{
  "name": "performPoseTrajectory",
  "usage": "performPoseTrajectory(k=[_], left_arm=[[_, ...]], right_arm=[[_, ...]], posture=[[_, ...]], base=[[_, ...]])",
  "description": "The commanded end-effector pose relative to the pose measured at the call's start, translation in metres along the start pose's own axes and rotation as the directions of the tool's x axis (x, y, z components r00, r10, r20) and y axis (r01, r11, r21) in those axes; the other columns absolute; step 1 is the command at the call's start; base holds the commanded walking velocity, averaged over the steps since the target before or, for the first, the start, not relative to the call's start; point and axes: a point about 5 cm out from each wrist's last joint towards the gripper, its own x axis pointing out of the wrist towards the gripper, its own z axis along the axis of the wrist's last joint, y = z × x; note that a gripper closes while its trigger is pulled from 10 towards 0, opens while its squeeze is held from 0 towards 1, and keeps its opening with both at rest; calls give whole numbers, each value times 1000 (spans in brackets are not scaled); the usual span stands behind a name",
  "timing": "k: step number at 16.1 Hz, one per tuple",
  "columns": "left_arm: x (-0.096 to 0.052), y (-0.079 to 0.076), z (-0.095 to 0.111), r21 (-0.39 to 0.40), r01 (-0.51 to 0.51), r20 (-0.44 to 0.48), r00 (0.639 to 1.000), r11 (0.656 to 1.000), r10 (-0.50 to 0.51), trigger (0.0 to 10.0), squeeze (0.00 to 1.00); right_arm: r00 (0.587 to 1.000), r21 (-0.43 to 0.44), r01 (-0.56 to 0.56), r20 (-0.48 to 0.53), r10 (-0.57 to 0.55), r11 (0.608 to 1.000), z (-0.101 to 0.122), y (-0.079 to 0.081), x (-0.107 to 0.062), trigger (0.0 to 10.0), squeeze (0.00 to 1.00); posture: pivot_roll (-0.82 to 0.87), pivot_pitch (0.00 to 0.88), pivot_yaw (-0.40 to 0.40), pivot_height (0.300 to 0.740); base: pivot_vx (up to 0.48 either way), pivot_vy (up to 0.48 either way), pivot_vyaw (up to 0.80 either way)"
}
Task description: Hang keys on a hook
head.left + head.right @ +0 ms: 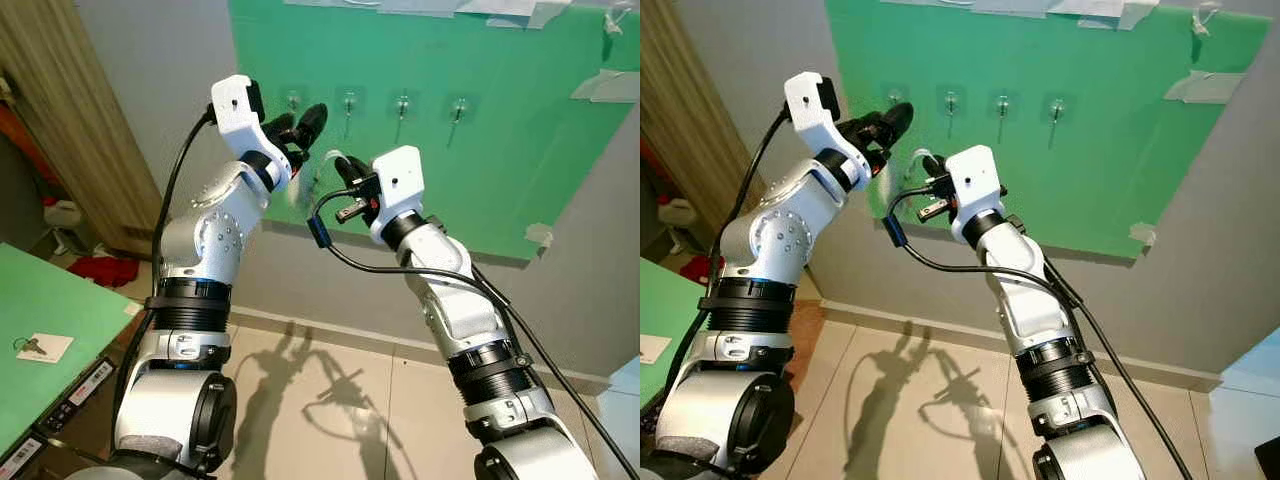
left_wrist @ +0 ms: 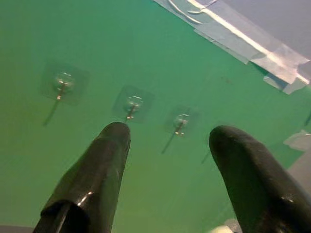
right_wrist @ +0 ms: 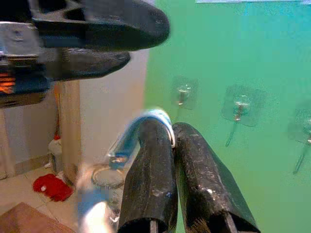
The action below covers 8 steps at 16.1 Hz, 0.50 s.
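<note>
On the grey wall ahead hangs a big green board, with a row of four small clear hooks stuck near its top. Both silver arms are bent at the elbow and reach up toward that board. At the low left edge sits a green counter with a white card lying on it.

Up high, the left claw points at the first hook from the left, and its two black fingers are spread apart with nothing between them. Just below and beside it, the right claw tips up toward the board's left edge. Its two fingers are pressed together on the keys. A white and blue loop curls over the fingertip, and the rest dangles down, blurry, long way up and down. The keys are near the hooks but not on one yet.
</note>
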Motion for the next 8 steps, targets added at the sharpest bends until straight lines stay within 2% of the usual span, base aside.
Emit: performPoseTrajectory(k=[1,3,6,7,8], left_arm=[[-1,3,-2,37,-13,-9,1000,999,13,10000,1000],[-1,5,-3,47,-23,-5,1000,999,23,10000,1000],[0,7,-3,55,-30,-2,1000,998,30,10000,1000],[0,6,-4,70,-28,-2,1000,997,28,10000,1000],[0,4,-6,92,-22,-7,1000,996,23,10000,1000]], right_arm=[[1000,-13,-19,21,20,1000,5,2,1,0,0],[998,-69,-57,22,58,996,7,1,1,0,0],[982,-281,-177,5,186,943,15,-3,1,0,0],[969,-385,-237,-22,248,892,17,-5,1,0,0],[953,-499,-288,-64,297,817,18,-10,1,0,0]], posture=[[-43,0,64,740],[-43,0,63,740],[-48,0,66,740],[-54,0,65,740],[-54,0,60,740]], base=[[0,0,0],[0,0,0],[0,0,0],[0,0,0],[0,0,0]])
